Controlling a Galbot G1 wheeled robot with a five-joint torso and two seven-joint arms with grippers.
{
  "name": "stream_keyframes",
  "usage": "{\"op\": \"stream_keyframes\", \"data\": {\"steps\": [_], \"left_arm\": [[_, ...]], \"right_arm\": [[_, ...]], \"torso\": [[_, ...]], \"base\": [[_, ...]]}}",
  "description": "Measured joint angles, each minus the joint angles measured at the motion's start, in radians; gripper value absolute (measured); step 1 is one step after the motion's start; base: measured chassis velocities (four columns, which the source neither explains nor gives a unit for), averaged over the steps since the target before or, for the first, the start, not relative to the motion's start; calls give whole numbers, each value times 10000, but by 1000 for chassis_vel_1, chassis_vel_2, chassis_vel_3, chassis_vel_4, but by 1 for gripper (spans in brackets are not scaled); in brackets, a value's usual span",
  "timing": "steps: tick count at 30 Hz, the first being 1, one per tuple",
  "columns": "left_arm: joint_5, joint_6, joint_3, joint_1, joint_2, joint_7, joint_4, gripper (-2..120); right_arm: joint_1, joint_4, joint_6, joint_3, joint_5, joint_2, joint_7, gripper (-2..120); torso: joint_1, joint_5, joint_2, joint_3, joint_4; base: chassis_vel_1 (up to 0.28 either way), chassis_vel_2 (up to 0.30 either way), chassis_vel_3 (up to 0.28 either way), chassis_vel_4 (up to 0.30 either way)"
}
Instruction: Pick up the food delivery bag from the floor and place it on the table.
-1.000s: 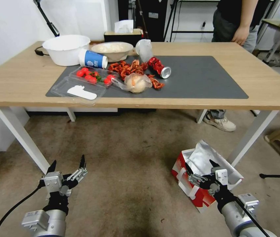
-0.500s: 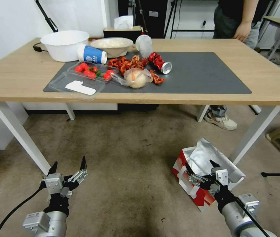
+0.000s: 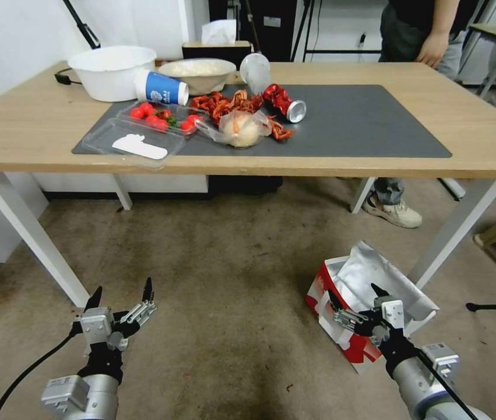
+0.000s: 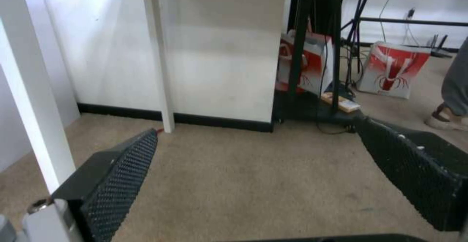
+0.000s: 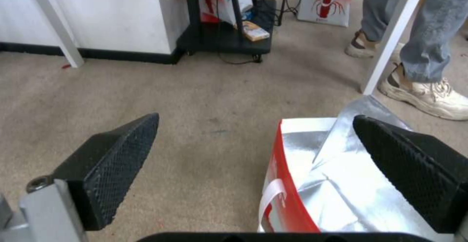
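Bare floor [image 3: 230, 274] lies open between both end effectors. A white leg [image 3: 454, 233] stands just beside the bag [image 3: 370, 291]. The bench's [image 3: 481, 146] mat [image 3: 370, 125] is free on its right half; food clutter [image 3: 224, 114] crowds the left.

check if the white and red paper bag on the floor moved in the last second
No. The boxy white-and-red foil-lined paper bag sits just as close to the white table leg as before. The whole head view shifted, so the camera moved, not the bag.

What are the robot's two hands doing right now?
Left gripper: open, holding nothing, above the floor.
Right gripper: open, over the food delivery bag.
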Motion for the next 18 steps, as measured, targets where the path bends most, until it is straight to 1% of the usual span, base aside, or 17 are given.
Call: {"op": "stream_keyframes", "data": {"steps": [2,5,6,10,11,13,14,17,18], "left_arm": [[2,0,-1,0,0,1,0,100],[20,-1,-3,-17,-7,25,12,100],[20,-1,-3,-17,-7,25,12,100],[23,-43,-28,-25,-12,57,82,100],[23,-43,-28,-25,-12,57,82,100],[16,-56,-39,-36,-19,69,97,100],[16,-56,-39,-36,-19,69,97,100],[69,-69,-72,-77,-43,120,125,100],[69,-69,-72,-77,-43,120,125,100]], "right_arm": [[-2,-4,0,3,1,-2,-1,100],[-2,-54,2,26,16,-22,-40,100],[-2,-54,2,26,16,-22,-40,100],[16,-130,13,26,21,-52,-46,100],[16,-130,13,26,21,-52,-46,100],[41,-158,8,54,69,-121,-46,100],[41,-158,8,54,69,-121,-46,100],[80,-180,-41,90,118,-213,-46,100],[80,-180,-41,90,118,-213,-46,100]], "torso": [[-6,0,-19,-14,0],[-71,0,-236,-164,0],[-71,0,-236,-164,0],[-173,0,-587,-410,0],[-173,0,-587,-410,0],[-221,-1,-754,-531,0],[-221,-1,-754,-531,0],[-283,0,-1004,-718,0],[-283,0,-1004,-718,0]], "base": [[0,0,0,0],[0,0,0,0],[0,0,0,0],[0,0,0,0],[0,0,0,0],[0,0,0,0],[0,0,0,0],[0,0,0,0],[0,0,0,0]]}}
